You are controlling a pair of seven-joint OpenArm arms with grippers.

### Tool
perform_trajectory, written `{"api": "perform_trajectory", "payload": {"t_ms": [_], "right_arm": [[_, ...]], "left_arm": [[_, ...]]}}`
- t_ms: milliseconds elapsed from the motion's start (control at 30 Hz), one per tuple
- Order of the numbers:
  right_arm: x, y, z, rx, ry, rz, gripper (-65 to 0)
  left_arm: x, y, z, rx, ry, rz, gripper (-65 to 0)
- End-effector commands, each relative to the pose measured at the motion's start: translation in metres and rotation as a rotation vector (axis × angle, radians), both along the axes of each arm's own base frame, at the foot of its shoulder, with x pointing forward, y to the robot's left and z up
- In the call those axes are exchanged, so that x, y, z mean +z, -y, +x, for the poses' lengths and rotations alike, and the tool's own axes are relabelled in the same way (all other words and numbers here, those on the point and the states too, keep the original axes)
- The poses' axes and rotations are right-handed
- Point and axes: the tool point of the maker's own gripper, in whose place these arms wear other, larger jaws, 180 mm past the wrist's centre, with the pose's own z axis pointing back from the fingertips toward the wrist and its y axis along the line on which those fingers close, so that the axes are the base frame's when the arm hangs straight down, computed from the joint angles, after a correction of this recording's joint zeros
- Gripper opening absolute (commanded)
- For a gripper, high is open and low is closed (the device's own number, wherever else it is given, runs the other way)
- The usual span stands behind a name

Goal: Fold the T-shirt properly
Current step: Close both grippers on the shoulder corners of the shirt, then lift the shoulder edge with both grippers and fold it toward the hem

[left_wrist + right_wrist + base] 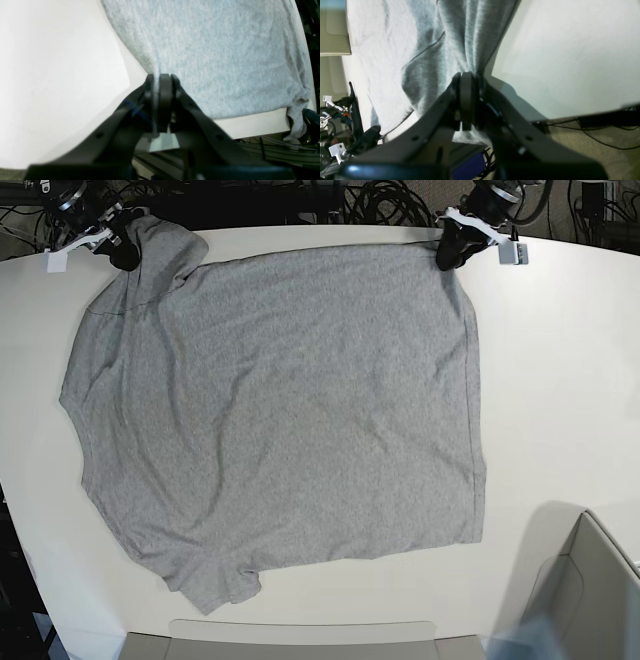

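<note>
At the far left corner of the base view we see our right hand (128, 242) clamped shut on a bunched corner of the T-shirt (290, 410). The shirt lies spread plain-side up across the white table (560, 380). At the far right corner, our left hand (452, 252) pinches its edge, closed tight.

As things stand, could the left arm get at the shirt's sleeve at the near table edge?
Probably not right now. The left tool is shut on the shirt at the far edge, and that sleeve lies at the opposite corner, across the whole spread cloth.
</note>
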Motion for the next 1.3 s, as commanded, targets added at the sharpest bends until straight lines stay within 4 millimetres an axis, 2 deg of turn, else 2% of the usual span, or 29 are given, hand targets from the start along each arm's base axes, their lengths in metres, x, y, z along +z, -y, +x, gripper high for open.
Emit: {"api": "perform_trajectory", "payload": {"t_ms": [0,133,167,300,433,567,700,867,967,1100,1267], "right_arm": [[0.010,0.017,0.003,-0.020,0.021,-0.036,-64.7],[0.025,0.048,0.006,-0.107,0.066,-0.091,-64.7],[0.028,0.054,0.007,-0.115,0.074,-0.104,-64.7],[0.037,0.065,0.010,-0.131,0.096,-0.131,-64.7],[0.048,0.058,0.017,-0.109,0.129,-0.139,-64.8],[0.062,0.048,0.023,-0.073,0.165,-0.146,-64.8],[0.073,0.040,0.030,-0.046,0.195,-0.154,-64.8],[0.080,0.038,0.036,-0.032,0.215,-0.162,-65.0],[0.084,0.038,0.044,-0.031,0.239,-0.164,-65.0],[0.083,0.042,0.052,-0.040,0.230,-0.192,-65.0],[0.083,0.043,0.077,0.027,0.196,-0.262,-65.0]], "left_arm": [[-0.001,-0.002,-0.007,-0.009,-0.022,0.010,-65.0],[0.004,-0.002,-0.003,-0.010,-0.006,0.009,-65.0],[0.005,-0.007,-0.004,-0.001,-0.007,0.019,-65.0],[0.021,-0.022,0.002,0.024,0.032,0.053,-65.0],[0.031,-0.031,0.010,0.036,0.065,0.074,-65.0],[0.033,-0.025,0.011,0.008,0.050,0.067,-65.0],[0.047,-0.029,0.022,-0.002,0.075,0.085,-65.0],[0.059,-0.046,0.032,0.024,0.083,0.128,-65.0],[0.065,-0.054,0.053,0.022,0.095,0.148,-65.0],[0.066,-0.059,0.068,0.017,0.077,0.155,-65.0],[0.065,-0.060,0.088,-0.012,0.056,0.185,-65.0]]}}
